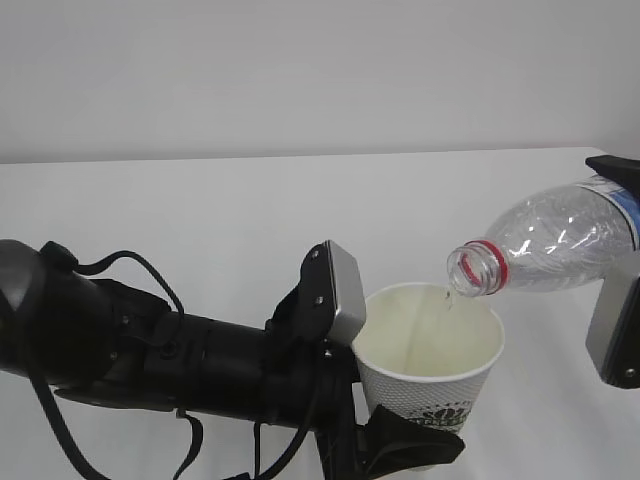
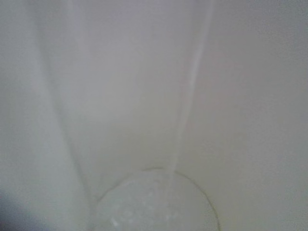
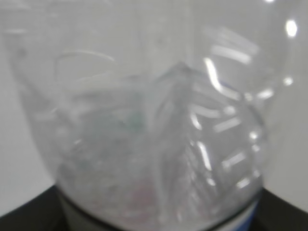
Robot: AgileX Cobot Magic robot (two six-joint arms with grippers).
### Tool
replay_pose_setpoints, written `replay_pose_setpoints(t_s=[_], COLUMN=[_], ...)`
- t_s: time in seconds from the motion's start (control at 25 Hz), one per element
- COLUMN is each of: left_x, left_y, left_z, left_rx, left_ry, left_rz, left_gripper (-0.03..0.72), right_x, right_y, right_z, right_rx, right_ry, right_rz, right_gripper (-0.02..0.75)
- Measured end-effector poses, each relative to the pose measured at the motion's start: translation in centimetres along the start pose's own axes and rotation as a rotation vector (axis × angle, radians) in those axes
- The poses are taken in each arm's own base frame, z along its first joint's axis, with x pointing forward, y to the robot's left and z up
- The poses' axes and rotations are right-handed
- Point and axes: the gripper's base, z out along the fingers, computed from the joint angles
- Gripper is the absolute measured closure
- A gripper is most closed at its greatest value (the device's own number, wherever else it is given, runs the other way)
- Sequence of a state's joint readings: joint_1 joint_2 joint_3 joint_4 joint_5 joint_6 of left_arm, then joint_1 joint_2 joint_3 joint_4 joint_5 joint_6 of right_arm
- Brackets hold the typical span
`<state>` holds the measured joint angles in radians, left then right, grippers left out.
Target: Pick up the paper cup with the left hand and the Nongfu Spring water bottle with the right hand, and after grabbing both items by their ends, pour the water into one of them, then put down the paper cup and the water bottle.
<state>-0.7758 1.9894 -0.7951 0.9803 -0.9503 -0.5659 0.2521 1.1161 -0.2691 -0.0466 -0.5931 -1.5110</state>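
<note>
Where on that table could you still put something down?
The white table lies bare behind the left arm and across the far side. It is crowded at front right, where the bottle tips over the paper cup.

The left hand (image 1: 405, 440) reaches in low; the right hand (image 1: 618, 300) is seemingly raised, both gripping.

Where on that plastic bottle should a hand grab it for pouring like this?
At the wide rear end of the water bottle, coming from the right, as the right hand does. That leaves the open neck free to tip over the paper cup.
</note>
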Motion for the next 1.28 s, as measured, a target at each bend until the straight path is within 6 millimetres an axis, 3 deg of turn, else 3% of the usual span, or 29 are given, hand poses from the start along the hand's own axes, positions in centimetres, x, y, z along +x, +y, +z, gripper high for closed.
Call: replay_pose_setpoints(t_s=[1.28], left_x=[0.03], left_y=[0.02], left_z=[0.00], left_rx=[-0.002], left_ry=[0.003], left_rz=[0.000], left_gripper=[0.185], right_x=[0.02], right_y=[-0.02], right_z=[0.00], right_rx=[0.002], right_ry=[0.002], right_rz=[-0.015], right_gripper=[0.272])
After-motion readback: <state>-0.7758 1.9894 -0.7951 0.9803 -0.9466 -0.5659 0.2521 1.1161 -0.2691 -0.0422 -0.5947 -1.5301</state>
